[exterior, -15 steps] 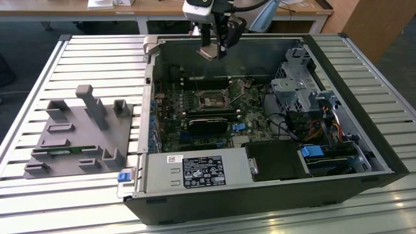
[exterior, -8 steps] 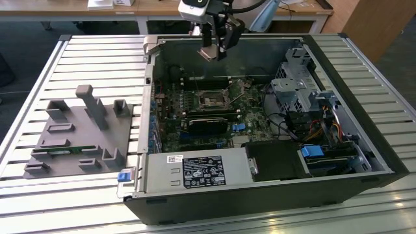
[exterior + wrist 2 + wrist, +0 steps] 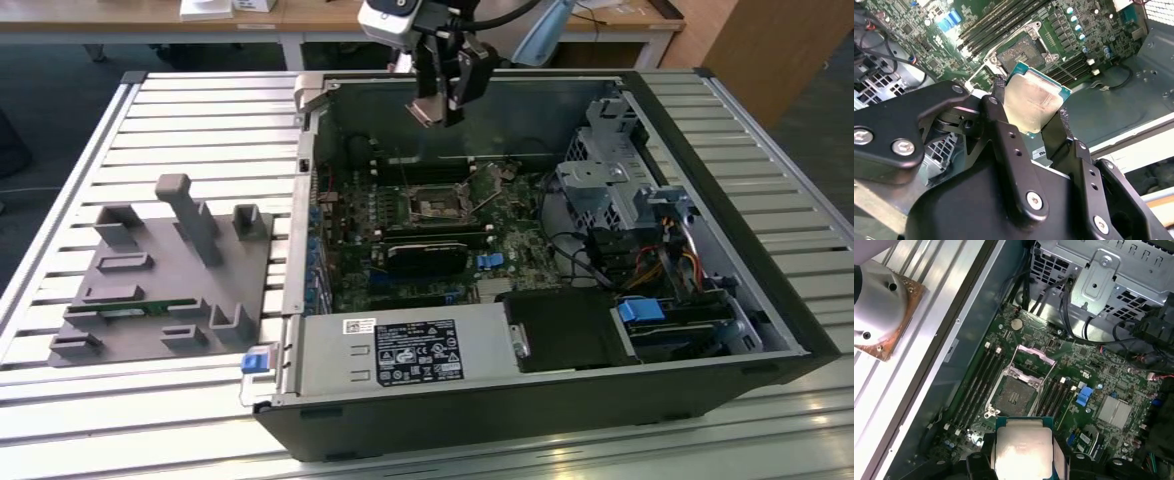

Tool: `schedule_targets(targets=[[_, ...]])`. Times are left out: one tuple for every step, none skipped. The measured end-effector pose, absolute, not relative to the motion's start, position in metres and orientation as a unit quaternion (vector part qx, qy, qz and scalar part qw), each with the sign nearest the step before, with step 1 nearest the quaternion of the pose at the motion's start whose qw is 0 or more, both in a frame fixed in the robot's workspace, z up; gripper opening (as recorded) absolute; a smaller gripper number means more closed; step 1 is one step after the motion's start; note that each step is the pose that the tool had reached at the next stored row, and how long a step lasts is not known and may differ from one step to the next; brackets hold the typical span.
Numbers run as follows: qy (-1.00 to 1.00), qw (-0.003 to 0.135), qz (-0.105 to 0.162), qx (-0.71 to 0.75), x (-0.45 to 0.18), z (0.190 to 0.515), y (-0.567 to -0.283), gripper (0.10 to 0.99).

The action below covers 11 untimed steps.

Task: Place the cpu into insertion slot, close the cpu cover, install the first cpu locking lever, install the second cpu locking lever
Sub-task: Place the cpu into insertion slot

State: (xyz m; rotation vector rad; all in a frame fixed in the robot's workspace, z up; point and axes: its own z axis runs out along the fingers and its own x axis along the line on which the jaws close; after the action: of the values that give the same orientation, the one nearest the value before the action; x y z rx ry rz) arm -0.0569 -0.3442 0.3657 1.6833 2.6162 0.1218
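cpu (image 3: 1035,99): pale metal top towards the camera in the second wrist view. It is clamped by two opposite edges and hangs above the slot, apart from it.
pincer (image 3: 441,112): narrowed onto the cpu, one finger on each side. In the exterior view it stands high over the case, above the slot.
slot (image 3: 1013,396): bare, with its dark centre showing and nothing seated in it.
cover (image 3: 1036,353): swung up at the slot's edge farthest from the cpu, so the slot lies open.
levers: too thin to make out beside the slot; I cannot tell how they stand.
step: the first, placing the cpu. As I read it, the chip is held aloft and none of the four steps is done.
what seating calls for: probably the cpu level and square over the slot, with its edges matched to the rim. It should go straight down without sliding, since a tilted corner could catch the raised cover.
case (image 3: 534,410): lies open side up on the bench (image 3: 134,120). It holds the board (image 3: 514,225) around the slot and a dark card (image 3: 427,255) just beside the slot. A drive cage (image 3: 601,180), a labelled power box (image 3: 400,350) and cables lie farther from the slot.
tray (image 3: 140,280): grey, outside the case and well apart from the slot. It carries upright posts, and a small green strip (image 3: 134,310) lies in one recess.
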Motion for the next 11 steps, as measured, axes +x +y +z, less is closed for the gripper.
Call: schedule_targets(targets=[[0.839,0.014,0.039,0.543,-0.0569,0.3655,-0.3442,0.541],[0.837,0.014,0.039,0.546,-0.0569,0.3652,-0.3442,0.541],[0.835,0.014,0.039,0.549,-0.0569,0.3650,-0.3442,0.541],[0.833,0.015,0.039,0.551,-0.0570,0.3648,-0.3442,0.541],[0.832,0.015,0.039,0.554,-0.0571,0.3646,-0.3442,0.541],[0.830,0.015,0.039,0.557,-0.0572,0.3644,-0.3442,0.541],[0.828,0.015,0.039,0.560,-0.0573,0.3642,-0.3442,0.541],[0.826,0.015,0.039,0.563,-0.0574,0.3640,-0.3442,0.541],[0.824,0.015,0.039,0.566,-0.0575,0.3638,-0.3442,0.541],[0.822,0.015,0.039,0.569,-0.0575,0.3636,-0.3442,0.541],[0.819,0.016,0.039,0.573,-0.0576,0.3635,-0.3442,0.541]])
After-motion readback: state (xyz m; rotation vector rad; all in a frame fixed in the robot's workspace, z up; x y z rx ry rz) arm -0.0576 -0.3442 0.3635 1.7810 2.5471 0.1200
